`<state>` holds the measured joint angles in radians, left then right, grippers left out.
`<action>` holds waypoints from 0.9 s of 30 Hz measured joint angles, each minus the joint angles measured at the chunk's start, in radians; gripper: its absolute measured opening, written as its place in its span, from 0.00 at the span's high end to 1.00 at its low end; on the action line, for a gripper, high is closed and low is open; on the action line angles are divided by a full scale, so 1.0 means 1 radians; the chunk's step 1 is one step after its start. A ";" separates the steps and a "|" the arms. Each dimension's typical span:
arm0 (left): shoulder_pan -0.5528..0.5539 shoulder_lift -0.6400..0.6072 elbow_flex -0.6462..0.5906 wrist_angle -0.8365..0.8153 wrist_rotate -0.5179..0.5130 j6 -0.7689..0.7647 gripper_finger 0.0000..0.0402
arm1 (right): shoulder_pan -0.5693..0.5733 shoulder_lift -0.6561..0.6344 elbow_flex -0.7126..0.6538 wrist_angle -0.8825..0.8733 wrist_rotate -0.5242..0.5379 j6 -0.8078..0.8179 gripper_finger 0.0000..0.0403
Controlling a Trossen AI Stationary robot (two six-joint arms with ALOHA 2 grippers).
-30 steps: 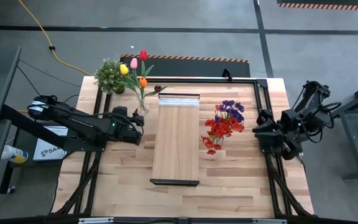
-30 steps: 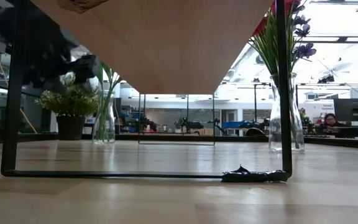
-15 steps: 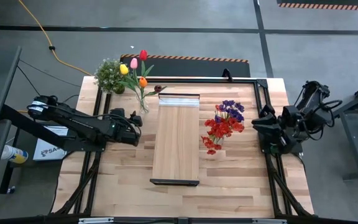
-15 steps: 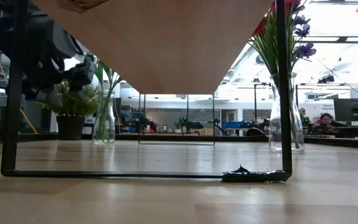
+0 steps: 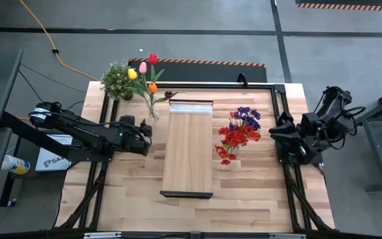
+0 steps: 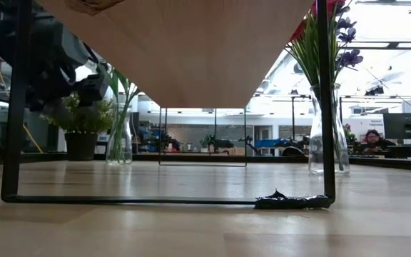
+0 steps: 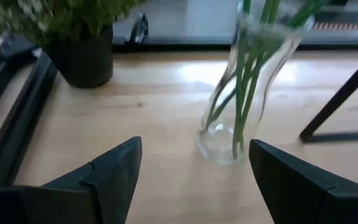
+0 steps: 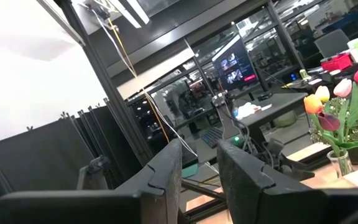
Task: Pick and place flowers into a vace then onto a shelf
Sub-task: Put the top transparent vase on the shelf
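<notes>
Table (image 5: 257, 192): light planked wood, black frame rails along edges. Shelf (image 5: 188, 149): raised at table centre. Tulips (image 5: 144, 73) in glass vase (image 7: 229, 118) near far-left corner, beside potted plant (image 5: 117, 79). Red and purple flowers (image 5: 239, 133) just right of shelf. Left gripper (image 7: 191, 168): fingers spread, empty, facing vase. Right gripper (image 8: 199, 163): at right edge, narrow gap, empty. Room: grey floor, yellow cable (image 5: 45, 36), office with monitors, seated person (image 6: 371, 139).
</notes>
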<state>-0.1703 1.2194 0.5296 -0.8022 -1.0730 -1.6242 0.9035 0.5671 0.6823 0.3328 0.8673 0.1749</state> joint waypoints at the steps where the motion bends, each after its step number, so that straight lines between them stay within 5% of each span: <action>1: 0.000 0.000 0.000 0.001 -0.017 0.001 0.17 | 0.000 0.000 0.000 0.000 -0.004 0.000 0.77; 8: 0.000 0.000 0.000 0.061 -0.120 0.119 0.18 | 0.000 0.000 0.000 0.000 -0.006 0.000 0.77; 20: 0.001 0.000 0.000 0.139 -0.156 0.231 0.18 | 0.000 0.000 0.000 0.000 -0.003 -0.001 0.77; 27: -0.044 -0.015 -0.001 0.367 -0.165 0.318 0.19 | 0.000 0.000 0.000 0.000 -0.003 0.024 0.77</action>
<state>-0.2146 1.2041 0.5289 -0.4352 -1.2384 -1.3062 0.9035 0.5671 0.6823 0.3331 0.8642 0.1987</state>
